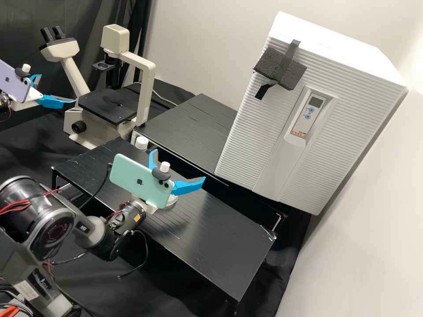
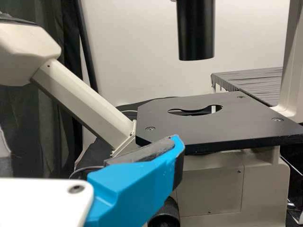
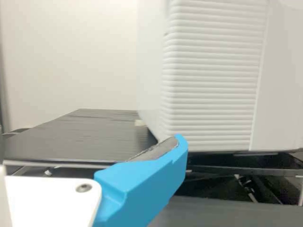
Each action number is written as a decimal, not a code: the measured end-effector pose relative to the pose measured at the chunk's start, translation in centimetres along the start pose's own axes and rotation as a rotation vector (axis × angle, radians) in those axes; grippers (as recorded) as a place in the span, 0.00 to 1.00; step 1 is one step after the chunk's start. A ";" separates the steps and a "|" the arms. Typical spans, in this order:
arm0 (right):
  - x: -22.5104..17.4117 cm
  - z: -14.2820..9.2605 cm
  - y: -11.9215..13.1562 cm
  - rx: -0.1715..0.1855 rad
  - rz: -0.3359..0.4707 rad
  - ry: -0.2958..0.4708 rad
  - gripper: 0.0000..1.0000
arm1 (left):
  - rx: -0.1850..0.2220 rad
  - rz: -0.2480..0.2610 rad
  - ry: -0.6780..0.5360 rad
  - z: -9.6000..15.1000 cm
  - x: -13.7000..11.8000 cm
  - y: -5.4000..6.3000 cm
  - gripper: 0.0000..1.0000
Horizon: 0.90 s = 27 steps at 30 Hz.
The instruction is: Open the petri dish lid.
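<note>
The petri dish (image 1: 173, 201) is set on the black stand (image 1: 211, 229), partly hidden behind the phone (image 1: 139, 180) carried on the right arm; as far as can be made out, its lid is not yet lifted. The right gripper (image 1: 179, 164) is held above the stand with its jaws spread apart, and nothing is pinched between them. The left gripper (image 1: 58, 88) is held by the microscope (image 1: 110, 105), its jaws likewise parted and unfilled. For a good approach, the right jaws should be centred over the dish and lowered level, so that only the lid's rim is taken. If they are brought too low, the base may be gripped as well; if they are closed hard, the thin lid may be cracked. It should be raised straight and slowly.
</note>
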 end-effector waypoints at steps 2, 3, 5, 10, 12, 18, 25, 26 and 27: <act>-0.9 0.0 -0.3 -0.004 -0.019 0.001 1.00 | 0.000 0.000 0.000 0.0 0.0 0.0 1.00; -1.2 0.0 -0.4 -0.006 -0.026 0.002 1.00 | 0.000 0.000 0.000 0.0 0.0 0.0 1.00; -1.9 0.0 -0.7 -0.014 -0.044 0.003 1.00 | 0.000 0.000 0.000 0.0 0.0 0.0 1.00; -3.2 0.5 -0.9 -0.009 -0.049 -0.025 1.00 | 0.000 0.000 0.000 0.0 0.0 0.0 1.00; -3.4 0.7 -0.9 -0.005 -0.051 -0.036 1.00 | 0.000 0.000 0.000 0.0 0.0 0.0 1.00; -3.6 0.7 -1.0 -0.004 -0.055 -0.040 1.00 | 0.000 0.000 0.000 0.0 0.0 0.0 1.00; -3.4 0.5 -1.7 0.000 -0.095 -0.025 1.00 | 0.000 0.000 0.000 0.0 0.0 0.0 1.00; -3.4 0.5 -2.0 -0.002 -0.107 -0.025 1.00 | 0.000 0.000 0.000 0.0 0.0 0.0 1.00; -3.3 0.5 -2.2 -0.008 -0.117 -0.029 1.00 | 0.000 0.000 0.000 0.0 0.0 0.0 1.00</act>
